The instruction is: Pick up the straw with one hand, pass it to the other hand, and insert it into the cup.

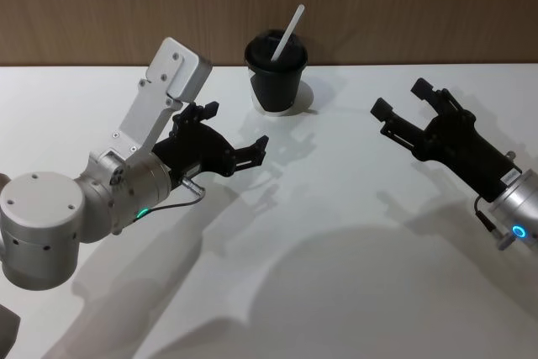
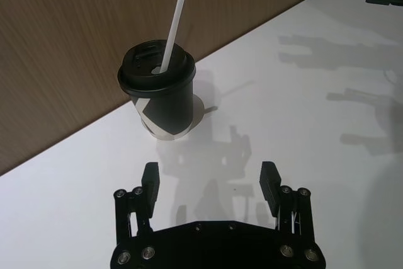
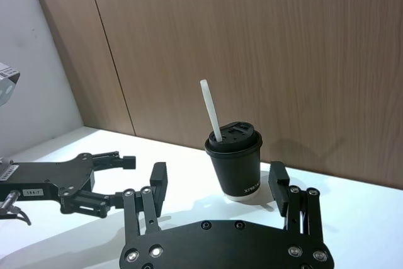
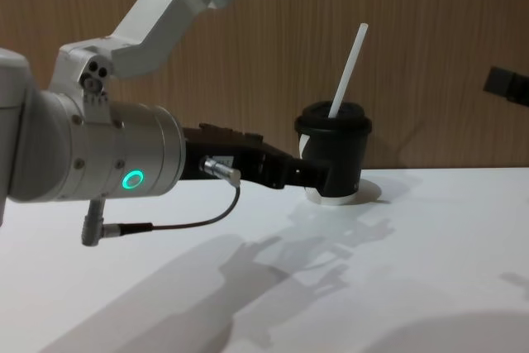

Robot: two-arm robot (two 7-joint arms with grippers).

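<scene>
The black lidded cup [image 1: 276, 73] stands upright at the back of the white table, and the white straw [image 1: 287, 33] sticks out of its lid, leaning right. The cup [image 2: 160, 102] and straw [image 2: 176, 20] lie ahead of my left gripper [image 2: 210, 181], which is open and empty. In the head view, my left gripper [image 1: 238, 129] hovers in front and left of the cup, apart from it. My right gripper [image 1: 400, 98] is open and empty to the right of the cup. The right wrist view has the cup [image 3: 236, 165] and straw [image 3: 210, 108] beyond my right gripper [image 3: 218, 177].
A brown wood-panelled wall [image 1: 378, 6] rises right behind the cup. The white table [image 1: 336, 275] stretches wide and bare in front, crossed by arm shadows. A thin black cable [image 4: 190, 219] loops under my left wrist.
</scene>
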